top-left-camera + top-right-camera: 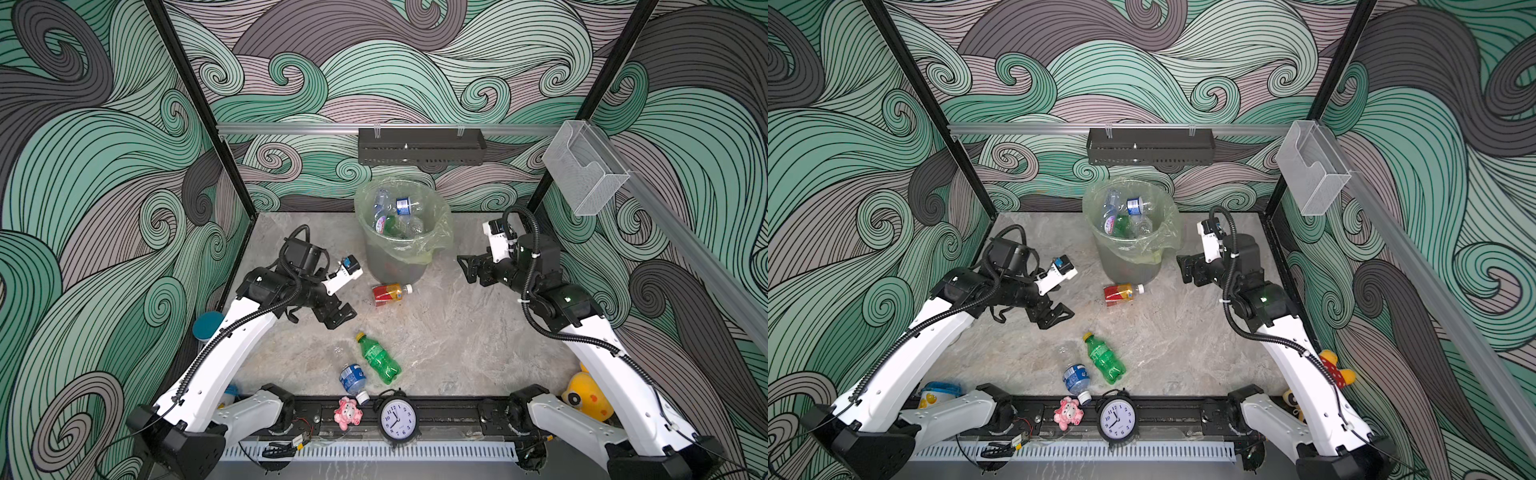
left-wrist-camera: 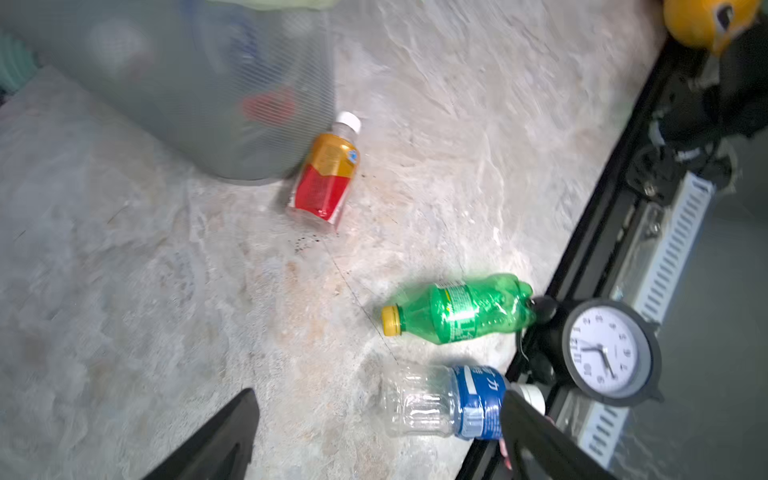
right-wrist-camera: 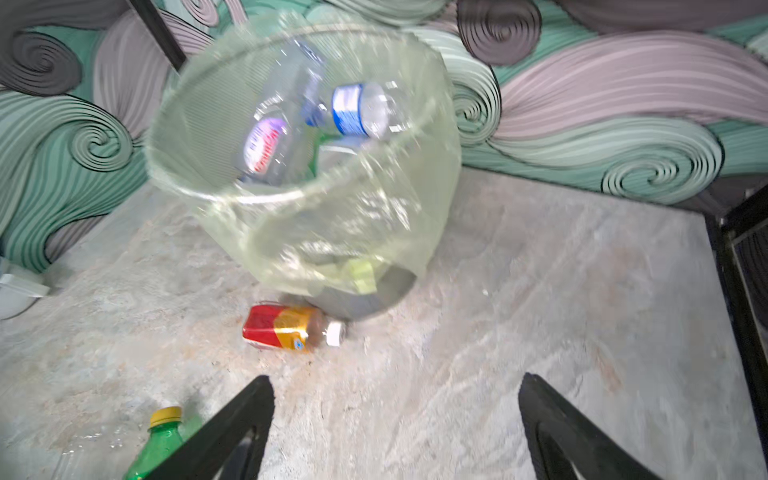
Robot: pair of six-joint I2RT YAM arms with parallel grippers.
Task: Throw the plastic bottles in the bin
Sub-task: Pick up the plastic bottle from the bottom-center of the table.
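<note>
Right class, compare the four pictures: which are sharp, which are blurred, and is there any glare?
Both top views are sharp and evenly lit; the left wrist view smears the bin and gives the green bottle a glowing fringe; the right wrist view blurs the bin too, with highlights on its bag.

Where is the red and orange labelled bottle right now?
In both top views the red-orange labelled bottle lies on its side on the table, close by the foot of the bin, white cap pointing to the robot's right.
</note>
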